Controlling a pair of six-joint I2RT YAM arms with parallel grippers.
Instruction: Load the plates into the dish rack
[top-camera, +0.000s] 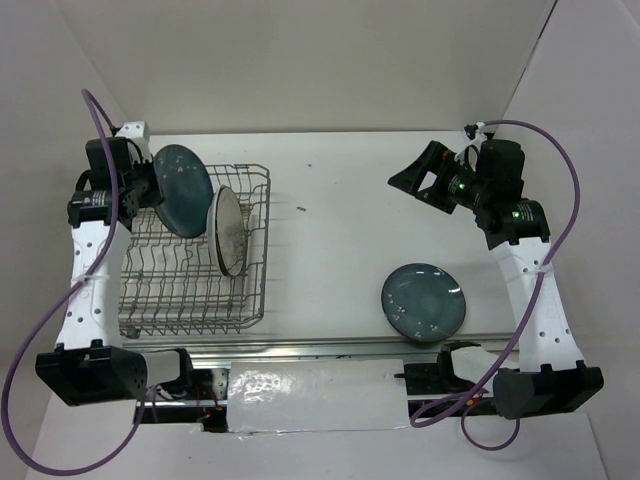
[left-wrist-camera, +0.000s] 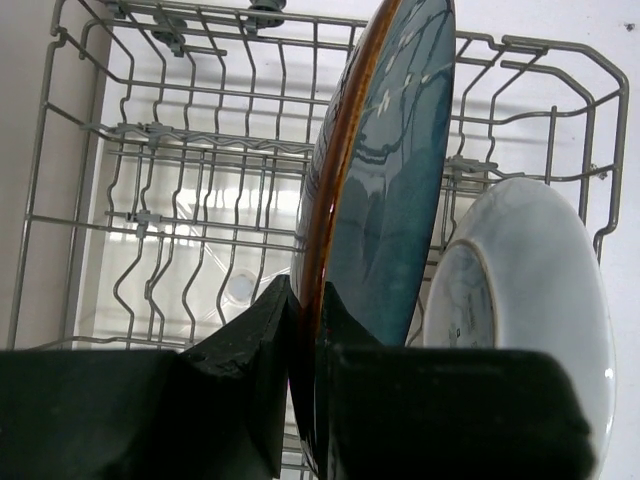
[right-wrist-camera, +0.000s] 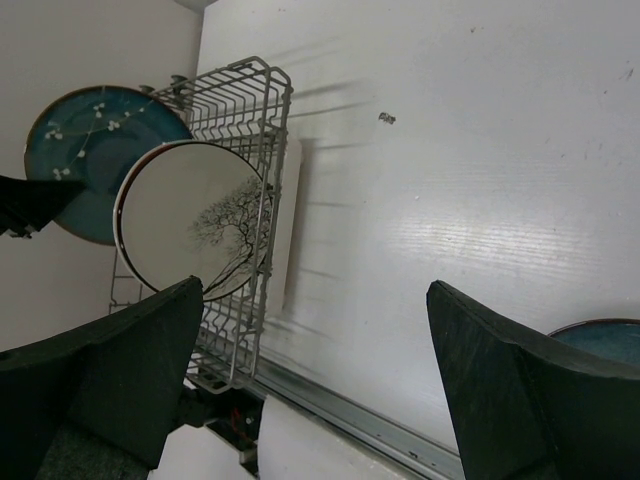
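The grey wire dish rack (top-camera: 190, 322) stands at the left; it also shows in the left wrist view (left-wrist-camera: 180, 130) and the right wrist view (right-wrist-camera: 255, 90). A cream plate with a tree pattern (top-camera: 228, 232) (left-wrist-camera: 530, 290) (right-wrist-camera: 195, 220) stands on edge in the rack. My left gripper (top-camera: 150, 186) (left-wrist-camera: 305, 295) is shut on the rim of a teal plate with white blossoms and a red-brown edge (top-camera: 182, 190) (left-wrist-camera: 390, 170) (right-wrist-camera: 95, 160), held upright over the rack's far left. A speckled dark teal plate (top-camera: 423, 300) (right-wrist-camera: 605, 340) lies flat on the table. My right gripper (top-camera: 408, 175) (right-wrist-camera: 315, 288) is open and empty above the table.
A metal rail (top-camera: 300, 350) runs along the table's near edge, with a white sheet (top-camera: 320, 395) in front of it. A small dark speck (top-camera: 301, 208) lies right of the rack. White walls close in the far side and both sides.
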